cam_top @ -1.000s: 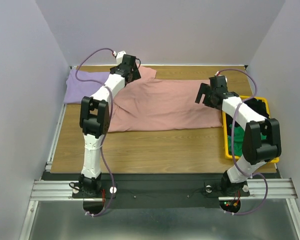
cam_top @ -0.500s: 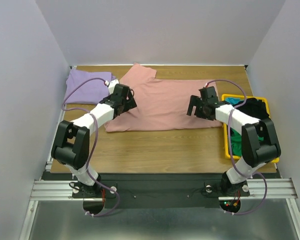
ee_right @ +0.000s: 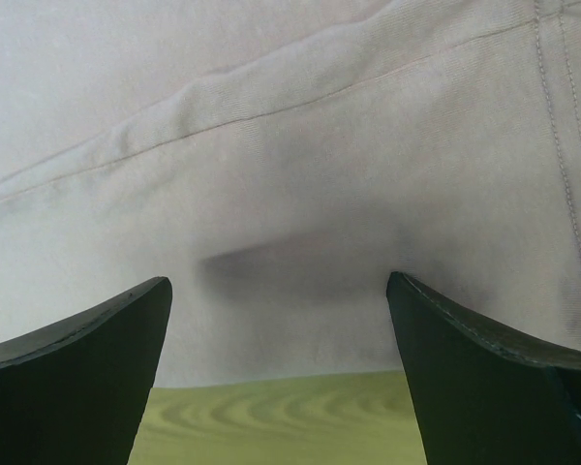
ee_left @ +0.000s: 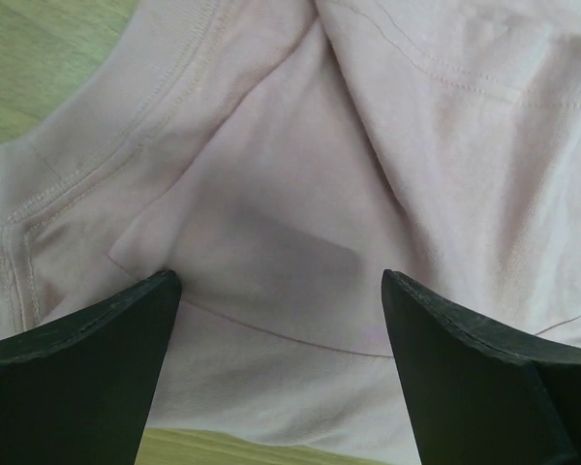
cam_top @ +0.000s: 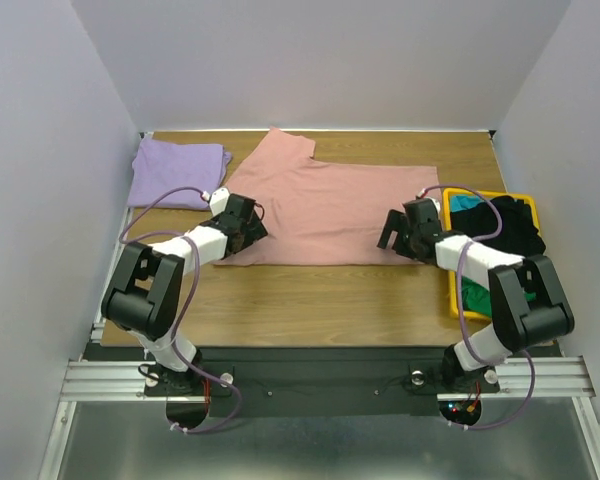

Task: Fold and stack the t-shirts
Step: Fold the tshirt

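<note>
**Left hand** (cam_top: pixel 244 224): released, with the fingers spread wide and nothing gripped. In the wrist view the two dark fingers (ee_left: pixel 87 373) flank the near left corner of the dusty pink t-shirt (cam_top: pixel 330 205). A stitched hem curves down the left side, and bare wood shows at the upper left and along the bottom. A soft shadow lies on the cloth between the fingers. Whether the tips touch the fabric cannot be told. The left arm lies low, its elbow folded out to the left and its forearm reaching right toward that corner.

**Right hand** (cam_top: pixel 396 228): also released, fingers (ee_right: pixel 489 383) apart. It sits low over the shirt's near edge close to the right corner. The wrist view shows a hem seam running down the right side and a strip of the table (cam_top: pixel 310 300) below the cloth. The right arm is bent low, its forearm pointing left.

**Overhead view only** (the wrist cameras see nothing beyond cloth and wood):
- The pink t-shirt lies spread flat across the middle of the table, one sleeve pointing to the far edge.
- A lavender t-shirt (cam_top: pixel 178 170) lies folded at the far left corner.
- A yellow bin (cam_top: pixel 450 292) at the right edge holds a black t-shirt (cam_top: pixel 512 225), a teal t-shirt (cam_top: pixel 465 203) and a green t-shirt (cam_top: pixel 477 295), all bunched together.
</note>
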Robot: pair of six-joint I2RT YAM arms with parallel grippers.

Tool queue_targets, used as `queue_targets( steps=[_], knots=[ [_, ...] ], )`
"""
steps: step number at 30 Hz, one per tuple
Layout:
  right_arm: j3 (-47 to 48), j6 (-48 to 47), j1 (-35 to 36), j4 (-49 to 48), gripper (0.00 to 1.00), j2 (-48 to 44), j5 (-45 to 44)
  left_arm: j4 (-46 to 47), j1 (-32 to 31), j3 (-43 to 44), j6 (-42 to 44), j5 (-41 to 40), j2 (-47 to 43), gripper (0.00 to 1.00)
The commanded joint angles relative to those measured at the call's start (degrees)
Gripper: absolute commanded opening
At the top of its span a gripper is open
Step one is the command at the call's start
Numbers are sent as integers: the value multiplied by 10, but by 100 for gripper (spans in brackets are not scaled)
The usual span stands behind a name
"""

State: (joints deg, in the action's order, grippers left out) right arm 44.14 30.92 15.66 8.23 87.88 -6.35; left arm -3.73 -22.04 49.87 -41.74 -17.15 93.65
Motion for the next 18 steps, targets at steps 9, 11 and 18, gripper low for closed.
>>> queue_targets(
  steps=[9, 11, 18],
  knots=[
    [-154, 80, 10, 121, 100, -169, 47, -140, -16, -186, -147, 59, -228, 98],
    [-166, 85, 11, 128, 100, -190, 53, -155, -19, -197, -155, 59, -278, 98],
    [-195, 111, 14, 151, 100, -240, 52, -241, -20, -233, -188, 44, -381, 98]
  ],
)
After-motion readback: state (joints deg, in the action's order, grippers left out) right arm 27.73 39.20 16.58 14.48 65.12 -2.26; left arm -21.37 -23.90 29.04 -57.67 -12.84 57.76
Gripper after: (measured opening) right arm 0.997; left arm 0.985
